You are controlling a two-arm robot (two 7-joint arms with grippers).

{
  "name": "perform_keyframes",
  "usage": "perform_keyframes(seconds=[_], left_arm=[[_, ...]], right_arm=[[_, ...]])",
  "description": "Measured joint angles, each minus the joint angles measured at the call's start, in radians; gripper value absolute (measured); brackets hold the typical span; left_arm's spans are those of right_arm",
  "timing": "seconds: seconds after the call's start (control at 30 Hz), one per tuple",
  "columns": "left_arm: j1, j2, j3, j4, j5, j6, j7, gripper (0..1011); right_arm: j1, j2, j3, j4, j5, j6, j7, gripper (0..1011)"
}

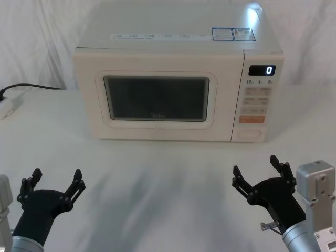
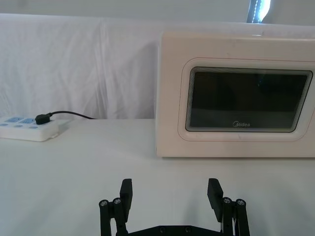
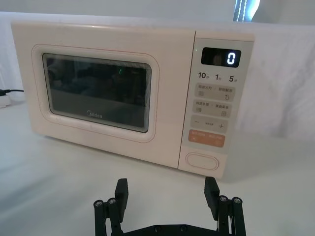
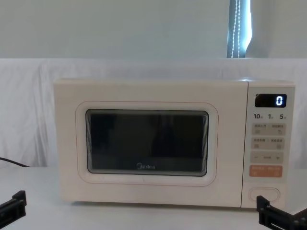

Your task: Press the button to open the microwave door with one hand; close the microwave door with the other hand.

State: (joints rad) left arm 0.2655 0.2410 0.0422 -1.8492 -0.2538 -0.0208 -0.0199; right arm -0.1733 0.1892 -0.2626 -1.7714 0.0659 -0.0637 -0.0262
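A cream microwave (image 1: pixel 173 84) stands on a white-covered table (image 1: pixel 157 194), set toward the table's far edge and a little right of its middle, its front facing the robot. The microwave door (image 1: pixel 157 97) takes up the broad left part of the front and sits shut, flush with the body, with its dark window ringed by a raised rounded frame and a small "Midea" logo under the glass. To the right of the door runs the control panel (image 1: pixel 258 100), with a lit display (image 1: pixel 262 70) at its top reading 0. Below the rows of small pale keys comes an orange key (image 1: pixel 251 119), and just under that, at the panel's bottom, sits the button (image 1: pixel 249 133), a wide cream pill shape with a thin outline. The left gripper (image 1: pixel 56 181) hangs near the table's near left corner, well short of the microwave, its fingers spread wide apart with nothing between them; the left wrist view looks past the two fingertips (image 2: pixel 126 189) over bare table, with the door window off to the right. The right gripper (image 1: pixel 256 168) hangs near the table's near right edge, roughly in line with the control panel but well apart from it, its fingers also spread wide and holding nothing. At the table's far left edge lies a white power strip (image 2: pixel 27 128) with a black plug (image 2: pixel 43 118) in it, its cord trailing toward the microwave.
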Motion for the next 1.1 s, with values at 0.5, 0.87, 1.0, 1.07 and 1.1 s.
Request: perform_keyframes(seconds=[0.5, 0.87, 1.0, 1.07, 1.1], left_arm=[[0.0, 0.0, 0.0, 0.0, 0.0, 0.0, 0.0, 1001], [0.0, 0.0, 0.0, 0.0, 0.0, 0.0, 0.0, 1001], [0.0, 0.0, 0.0, 0.0, 0.0, 0.0, 0.0, 1001], [0.0, 0.0, 0.0, 0.0, 0.0, 0.0, 0.0, 1001], [0.0, 0.0, 0.0, 0.0, 0.0, 0.0, 0.0, 1001]], right_arm=[[0.0, 0.0, 0.0, 0.0, 0.0, 0.0, 0.0, 1002], [0.0, 0.0, 0.0, 0.0, 0.0, 0.0, 0.0, 1002], [0.0, 0.0, 0.0, 0.0, 0.0, 0.0, 0.0, 952], [0.0, 0.0, 0.0, 0.0, 0.0, 0.0, 0.0, 908], [0.0, 0.0, 0.0, 0.0, 0.0, 0.0, 0.0, 888]])
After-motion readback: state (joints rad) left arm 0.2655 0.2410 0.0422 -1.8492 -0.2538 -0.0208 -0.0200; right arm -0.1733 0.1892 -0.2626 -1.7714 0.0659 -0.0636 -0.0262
